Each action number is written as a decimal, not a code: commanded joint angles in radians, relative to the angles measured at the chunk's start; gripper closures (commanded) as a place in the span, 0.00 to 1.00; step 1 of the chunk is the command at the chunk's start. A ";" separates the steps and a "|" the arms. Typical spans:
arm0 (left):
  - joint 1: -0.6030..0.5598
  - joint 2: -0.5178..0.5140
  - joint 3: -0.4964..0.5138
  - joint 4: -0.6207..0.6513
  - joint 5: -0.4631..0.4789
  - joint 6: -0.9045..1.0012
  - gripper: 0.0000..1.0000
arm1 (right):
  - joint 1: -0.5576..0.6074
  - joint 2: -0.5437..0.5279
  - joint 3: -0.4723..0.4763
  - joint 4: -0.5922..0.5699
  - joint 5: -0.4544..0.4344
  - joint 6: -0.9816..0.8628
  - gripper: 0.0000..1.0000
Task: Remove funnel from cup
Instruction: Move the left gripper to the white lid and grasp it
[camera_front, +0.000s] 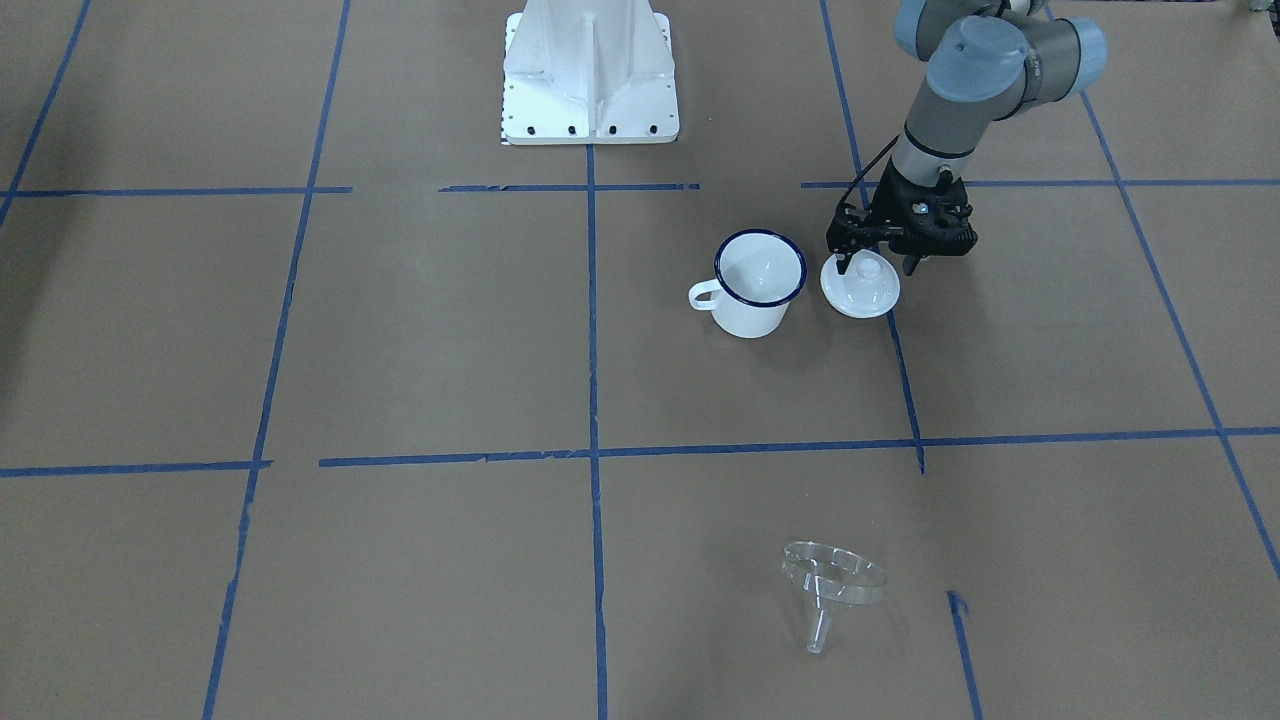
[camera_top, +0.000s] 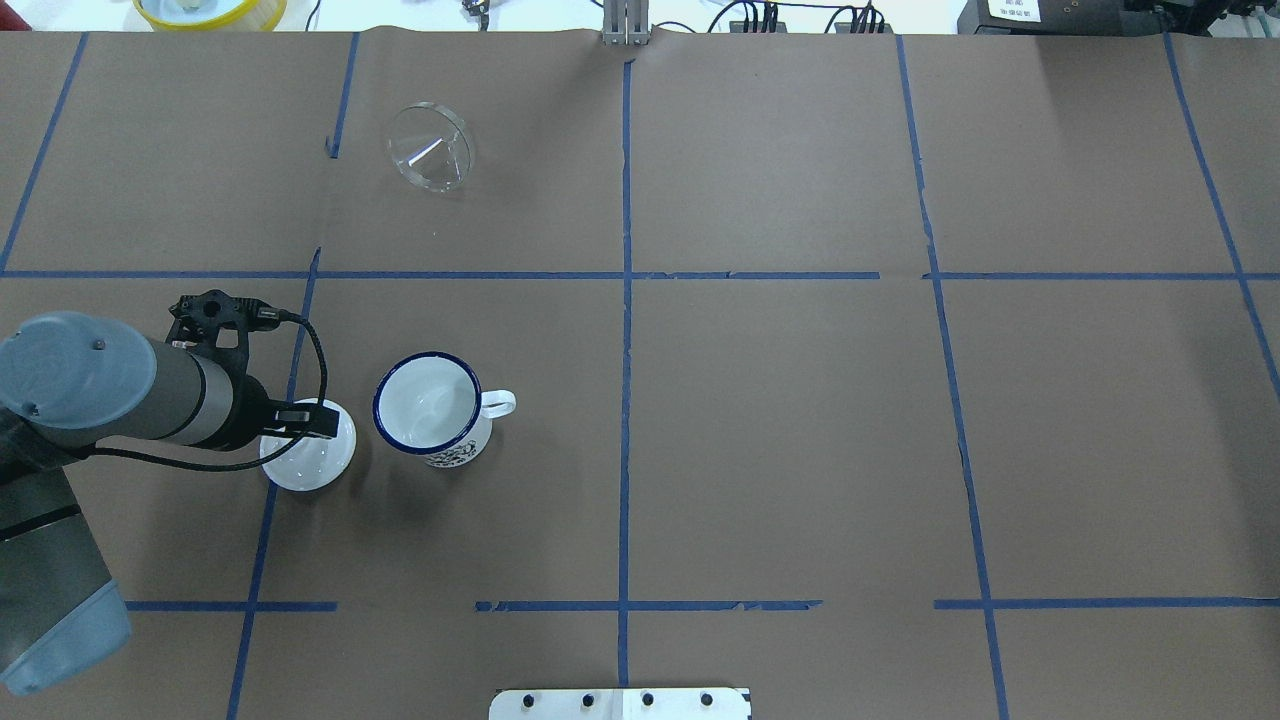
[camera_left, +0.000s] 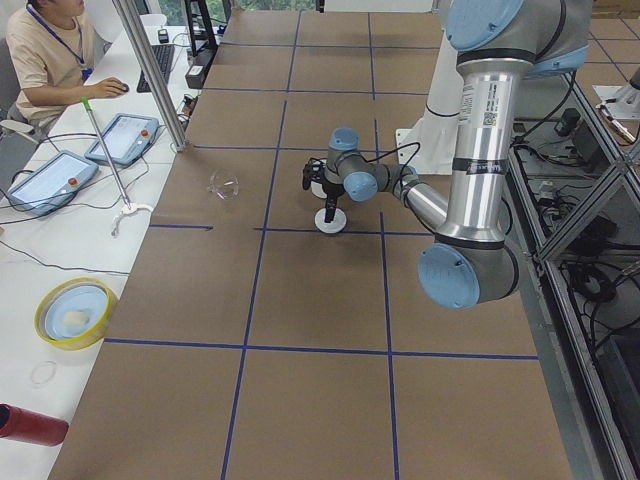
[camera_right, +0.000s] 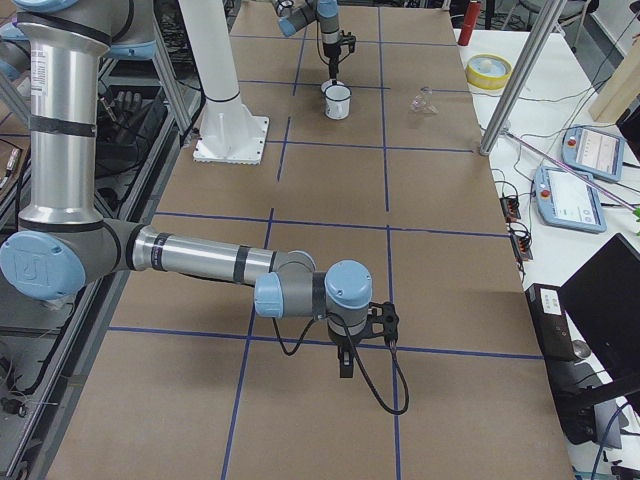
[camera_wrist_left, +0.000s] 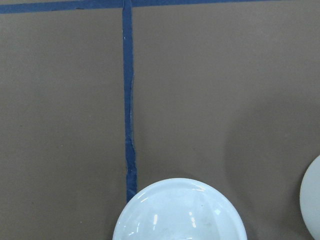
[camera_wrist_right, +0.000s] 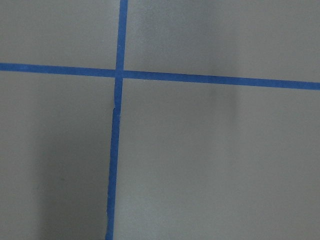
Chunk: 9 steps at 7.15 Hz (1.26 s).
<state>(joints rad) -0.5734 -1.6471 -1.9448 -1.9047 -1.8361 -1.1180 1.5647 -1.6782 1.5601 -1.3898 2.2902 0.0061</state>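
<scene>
The clear funnel lies on its side on the brown table, far from the cup; it also shows in the overhead view. The cup, a white mug with a dark blue rim, stands upright and empty. My left gripper is open, low over a white knobbed lid next to the cup, with a finger on either side of the knob. The lid fills the bottom of the left wrist view. My right gripper shows only in the exterior right view, far from the cup; it is open.
The white robot base stands behind the cup. Blue tape lines grid the table. A yellow bowl and cables lie beyond the far edge. An operator sits at the side bench with tablets.
</scene>
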 joint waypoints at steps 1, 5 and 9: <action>0.004 -0.002 0.010 0.000 0.000 0.000 0.31 | 0.000 0.000 0.000 0.000 0.000 0.000 0.00; 0.004 -0.002 0.007 0.000 -0.002 0.001 0.43 | 0.000 0.000 0.000 0.000 0.000 0.000 0.00; -0.011 0.001 -0.038 0.006 -0.006 0.010 1.00 | 0.000 0.000 0.000 0.000 0.000 0.000 0.00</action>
<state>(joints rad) -0.5736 -1.6473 -1.9566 -1.9031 -1.8406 -1.1161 1.5647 -1.6782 1.5601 -1.3898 2.2902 0.0061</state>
